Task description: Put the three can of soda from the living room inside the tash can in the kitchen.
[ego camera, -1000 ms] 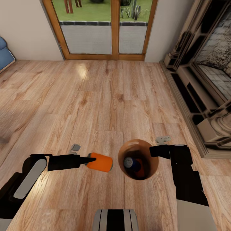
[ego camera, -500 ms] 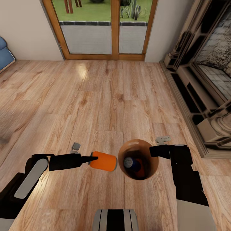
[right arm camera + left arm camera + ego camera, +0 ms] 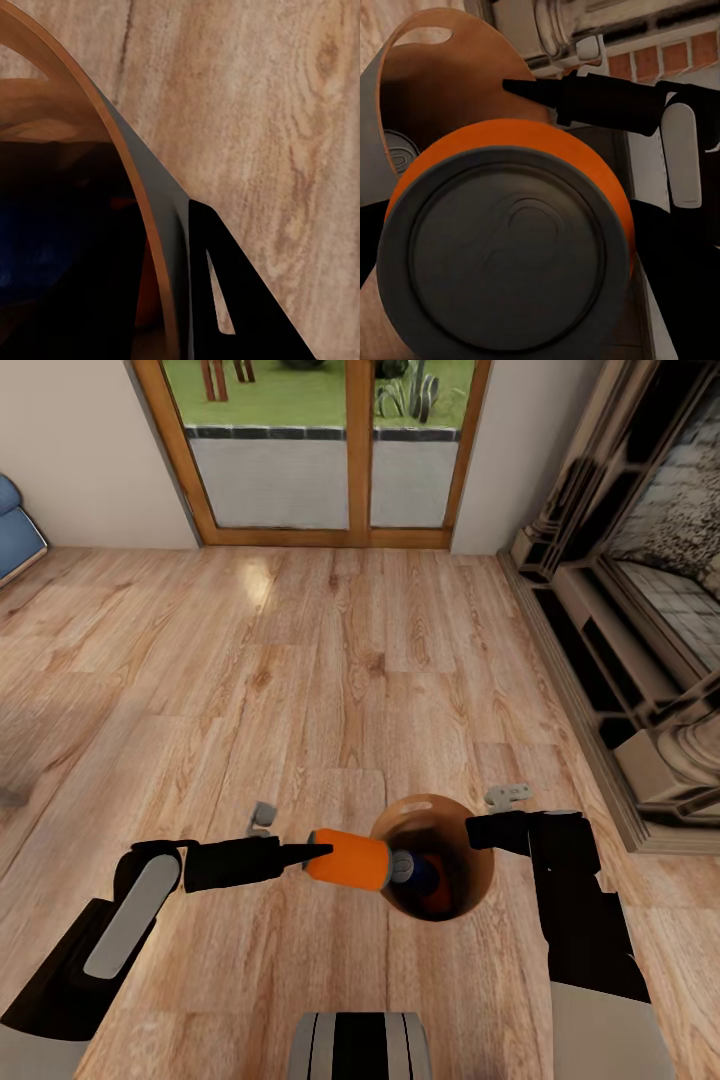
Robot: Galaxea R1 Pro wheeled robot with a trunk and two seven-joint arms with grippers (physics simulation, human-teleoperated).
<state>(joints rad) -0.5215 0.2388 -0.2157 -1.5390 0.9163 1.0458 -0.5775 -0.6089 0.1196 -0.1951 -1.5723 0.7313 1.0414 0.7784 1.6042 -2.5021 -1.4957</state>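
I hold my left tool (image 3: 318,852) clamped on an orange soda can (image 3: 348,859) lying sideways at the trash can (image 3: 470,860) rim. My right tool (image 3: 478,830) grips that rim; two cans (image 3: 420,875) lie inside.

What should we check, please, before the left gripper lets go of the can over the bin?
1. Can held in left gripper: ok.
2. Bin held at its rim by right gripper: ok.
3. Can fully over the bin mouth: not ok; only its far end reaches the near rim.
4. Room inside: ok; cans lie low in it.
5. Can tipped to slide in: not ok; it lies sideways.
6. Bin level: cannot tell.
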